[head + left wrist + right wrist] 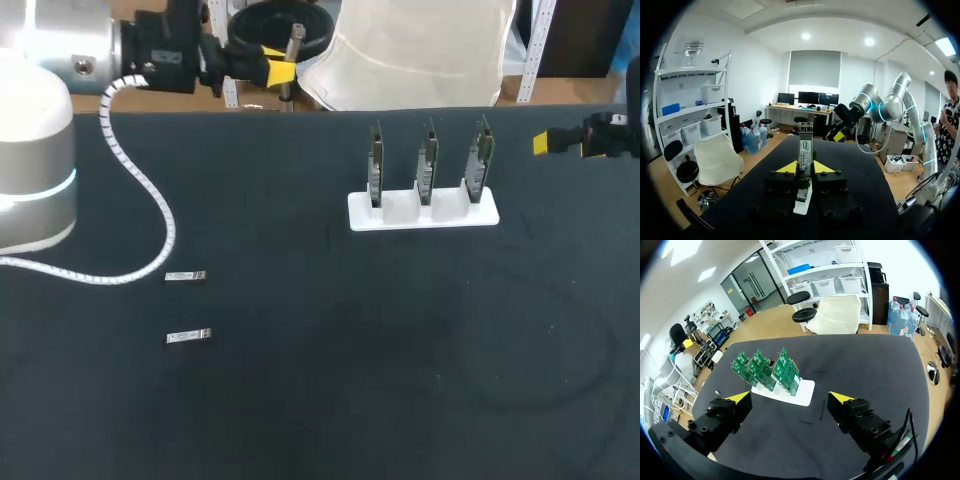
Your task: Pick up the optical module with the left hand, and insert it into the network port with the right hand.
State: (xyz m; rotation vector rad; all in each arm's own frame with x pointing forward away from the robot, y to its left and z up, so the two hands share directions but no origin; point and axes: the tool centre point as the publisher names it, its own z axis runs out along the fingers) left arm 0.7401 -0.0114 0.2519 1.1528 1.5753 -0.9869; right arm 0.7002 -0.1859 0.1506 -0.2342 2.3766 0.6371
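My left gripper (279, 68) hangs above the table's far left edge, shut on a silver optical module (805, 148) that stands upright between its yellow tips (788, 167). Two more modules lie on the black table, one (186, 277) just behind the other (189, 336). A white stand (423, 211) carries three upright green boards (428, 165) with the network ports; in the right wrist view the boards (768, 369) lie ahead of the fingers. My right gripper (560, 143) is open at the table's right edge, to the right of the stand, with nothing between its fingers (842, 398).
A white coiled cable (145, 205) trails from my left arm across the table's left part, looping back to the left. The black table (400, 360) stretches in front of the stand.
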